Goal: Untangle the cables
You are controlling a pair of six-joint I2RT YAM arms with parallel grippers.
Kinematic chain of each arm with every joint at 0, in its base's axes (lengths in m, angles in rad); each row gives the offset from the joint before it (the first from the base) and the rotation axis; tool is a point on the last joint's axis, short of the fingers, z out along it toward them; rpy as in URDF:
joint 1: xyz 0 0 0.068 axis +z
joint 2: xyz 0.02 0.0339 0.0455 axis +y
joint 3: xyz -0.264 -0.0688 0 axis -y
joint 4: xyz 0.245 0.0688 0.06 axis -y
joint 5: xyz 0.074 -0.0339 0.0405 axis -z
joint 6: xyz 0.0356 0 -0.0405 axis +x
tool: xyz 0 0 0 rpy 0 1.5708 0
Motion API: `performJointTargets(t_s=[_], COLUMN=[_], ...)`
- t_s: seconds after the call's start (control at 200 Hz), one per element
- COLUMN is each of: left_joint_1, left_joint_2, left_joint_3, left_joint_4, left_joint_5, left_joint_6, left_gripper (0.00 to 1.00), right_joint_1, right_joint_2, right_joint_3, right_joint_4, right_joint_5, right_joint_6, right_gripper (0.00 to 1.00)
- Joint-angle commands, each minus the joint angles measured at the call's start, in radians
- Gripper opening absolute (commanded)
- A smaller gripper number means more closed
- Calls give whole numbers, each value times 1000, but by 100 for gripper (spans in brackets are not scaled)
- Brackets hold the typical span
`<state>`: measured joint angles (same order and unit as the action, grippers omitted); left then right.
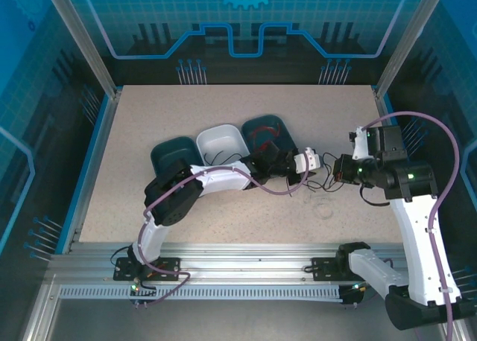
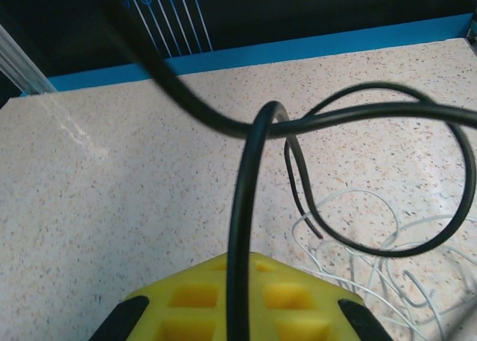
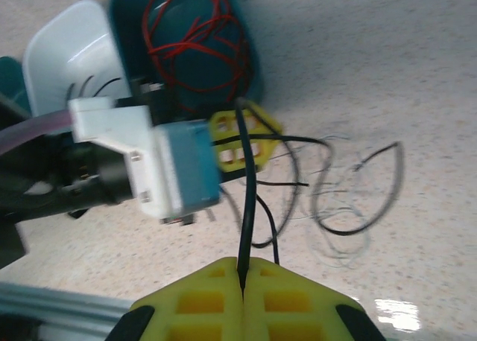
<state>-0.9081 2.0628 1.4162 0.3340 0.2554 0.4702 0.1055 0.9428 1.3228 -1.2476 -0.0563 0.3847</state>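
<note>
Between left hand (image 2: 238,281) and right hand (image 3: 242,272), both gripping it, black cable (image 3: 244,199) hangs slack.

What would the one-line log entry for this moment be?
left gripper: shut on black cable | right gripper: shut on same cable | red wire: in teal bin | white wires: loose on table

Cables (image 2: 240,207) lie on the table (image 1: 186,110) right of three bins (image 1: 212,140); some inside bins.

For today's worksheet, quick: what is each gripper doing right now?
Left gripper: closed on a black cable.
Right gripper: closed on a black cable too.
</note>
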Motion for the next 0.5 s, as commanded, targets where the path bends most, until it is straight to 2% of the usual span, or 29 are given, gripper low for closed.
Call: performJointTargets(t_s=[0.0,0.23,0.495], left_joint_1=[-6,-7,-5], left_joint_2=[-118,-271,-516], left_joint_3=[-35,-169,-354], left_joint_4=[-1,11,60], left_joint_5=[-3,-11,-80], left_joint_6=[-65,-173,-258], left_gripper=[0,0,0], right_joint_1=[6,-21,-71], right_joint_2=[-28,-29,0], right_joint_3=[17,2,-22], right_joint_4=[-52,-60,-22], right_joint_5=[175,369,403], right_joint_6=[37,64,47], right_gripper=[0,0,0])
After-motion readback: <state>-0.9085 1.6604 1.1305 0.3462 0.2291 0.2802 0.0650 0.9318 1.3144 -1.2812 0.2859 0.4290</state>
